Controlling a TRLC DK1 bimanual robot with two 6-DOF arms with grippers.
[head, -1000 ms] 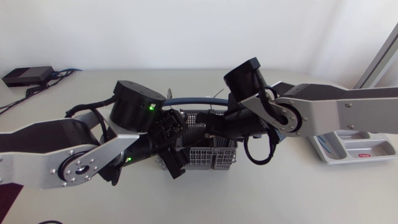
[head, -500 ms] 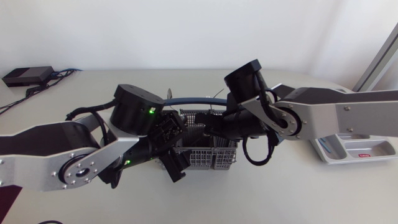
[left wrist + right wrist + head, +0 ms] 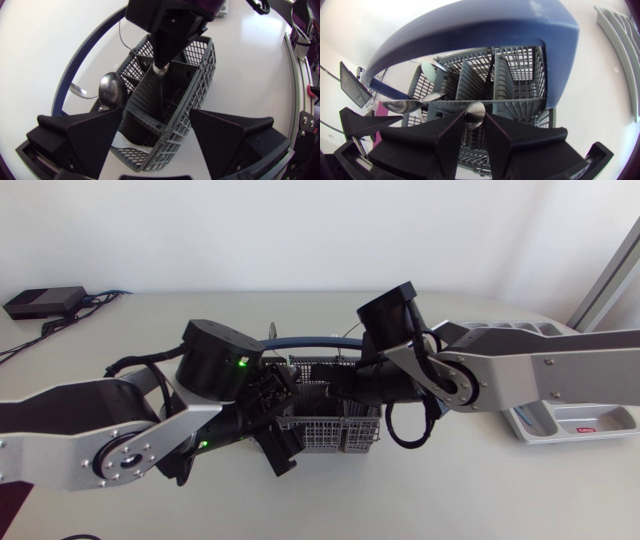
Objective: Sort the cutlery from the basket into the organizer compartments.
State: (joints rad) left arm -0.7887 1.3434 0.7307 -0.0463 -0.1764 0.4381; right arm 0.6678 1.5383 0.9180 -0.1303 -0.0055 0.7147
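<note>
Utensil (image 3: 475, 113) upright in basket (image 3: 525, 65), right hand (image 3: 475, 121) gripping

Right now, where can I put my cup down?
Bare table lies between the basket and the near edge, and behind its blue handle. Crowded at the basket: left gripper at its end, right gripper pinching a cutlery piece inside.

The left arm (image 3: 60, 455) is showing silver-grey links with rounded ends. Small dark screws (image 3: 112, 446) are ringing a black hub, and a green light (image 3: 241, 360) is glowing on its squat black drum joint. The right arm (image 3: 560, 375) is wearing the same grey shell and black cylinder joints, with black cables (image 3: 410, 430) looping out beside its round joint. The left tool (image 3: 155, 114) and the right tool (image 3: 475, 116) are each presenting two matte black wedge fingers.
</note>
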